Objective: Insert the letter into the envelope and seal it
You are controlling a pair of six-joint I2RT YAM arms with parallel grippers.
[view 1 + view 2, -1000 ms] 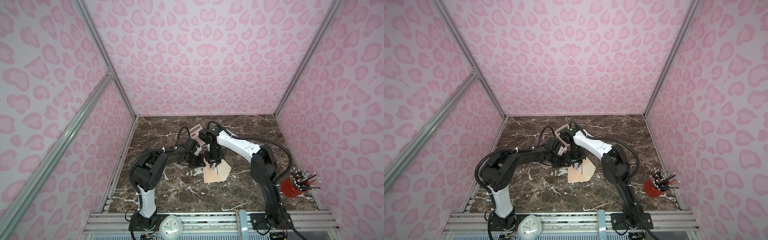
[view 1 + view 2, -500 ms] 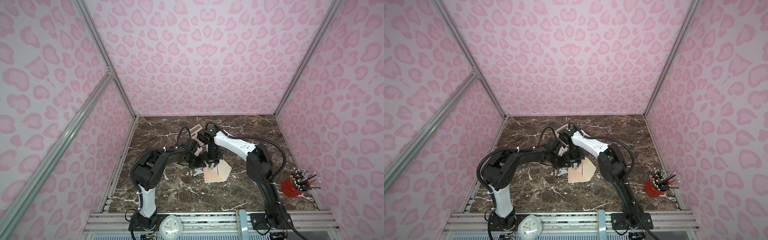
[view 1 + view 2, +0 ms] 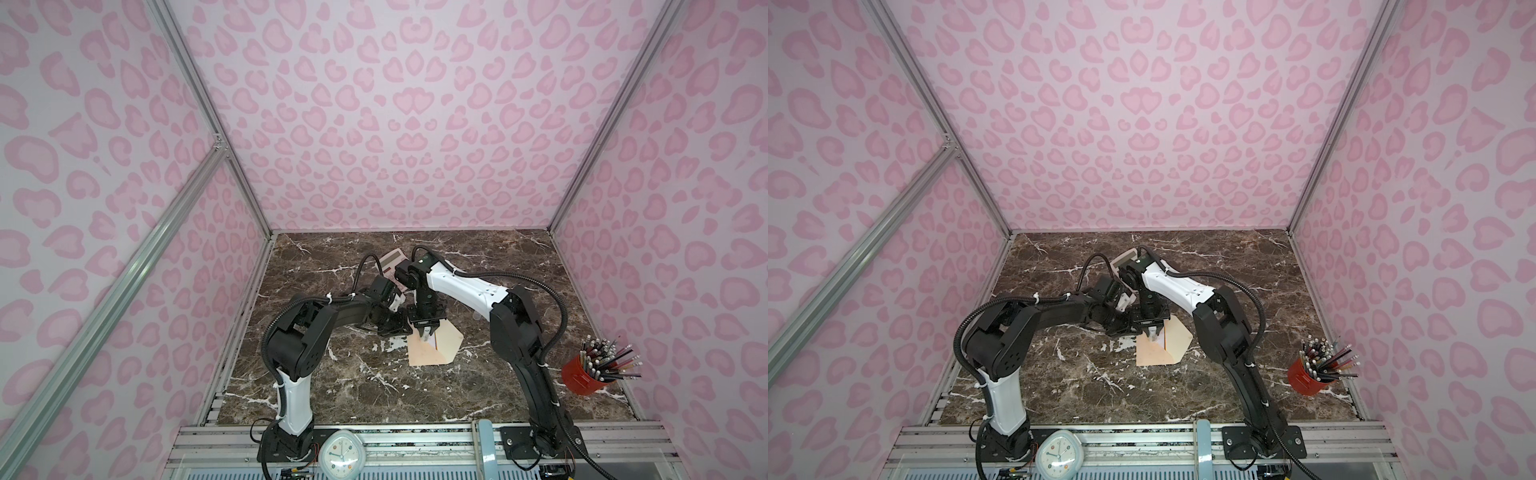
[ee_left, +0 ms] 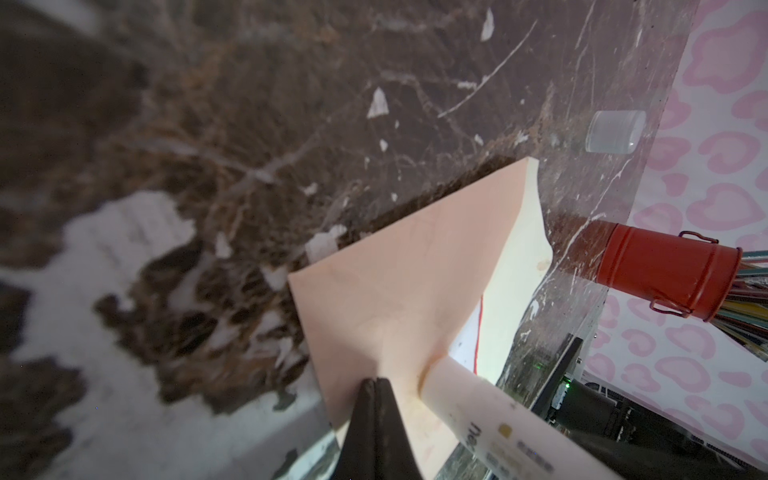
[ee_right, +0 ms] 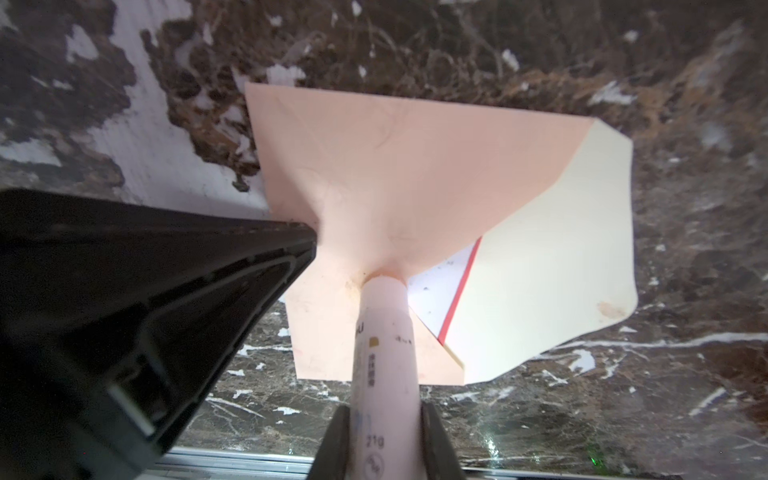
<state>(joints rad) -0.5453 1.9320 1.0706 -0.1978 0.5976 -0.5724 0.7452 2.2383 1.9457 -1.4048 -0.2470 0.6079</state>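
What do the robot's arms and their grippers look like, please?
The left arm is black with a white lower link; the right arm is black with a white forearm. Ribbed black cables follow both. The left gripper and right gripper have tapering black fingers.

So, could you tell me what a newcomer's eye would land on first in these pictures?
Probably the pink glue stick in the right gripper, its tip pressed on the peach envelope mid-scene, beside the shut left gripper. Then the red-edged letter peeking out by the open cream flap, and the red pencil pot far right in both top views.
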